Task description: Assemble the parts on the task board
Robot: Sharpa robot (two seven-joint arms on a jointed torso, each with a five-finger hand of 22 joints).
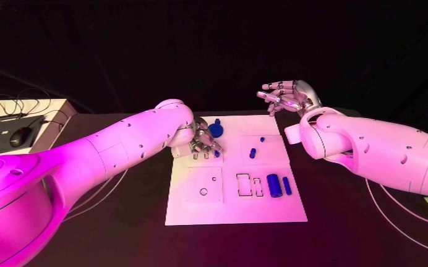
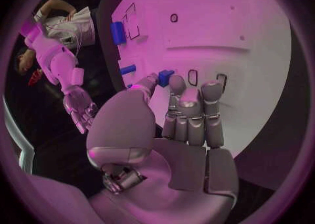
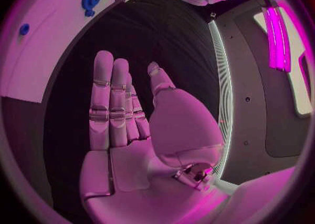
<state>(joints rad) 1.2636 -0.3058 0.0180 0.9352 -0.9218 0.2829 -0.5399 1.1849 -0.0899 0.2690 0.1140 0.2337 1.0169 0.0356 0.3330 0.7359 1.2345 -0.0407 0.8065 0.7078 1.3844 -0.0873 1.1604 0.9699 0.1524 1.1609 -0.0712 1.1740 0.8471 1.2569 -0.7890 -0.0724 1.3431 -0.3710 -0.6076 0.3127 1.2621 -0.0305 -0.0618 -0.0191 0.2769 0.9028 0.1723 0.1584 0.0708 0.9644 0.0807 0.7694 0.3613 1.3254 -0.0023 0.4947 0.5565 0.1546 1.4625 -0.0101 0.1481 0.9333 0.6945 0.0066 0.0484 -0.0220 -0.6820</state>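
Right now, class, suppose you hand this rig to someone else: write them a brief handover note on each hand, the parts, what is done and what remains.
Left hand: low over the task board's left edge, fingertips by a small blue part; whether it grips it cannot be told.
Right hand: open, empty, raised beyond the board's far right corner.
Parts: round blue piece at the far left, two small pieces mid-board, two blue bars lying loose near the rectangular slots.
Done: nothing plainly seated.
Left: seat the loose parts in their recesses.
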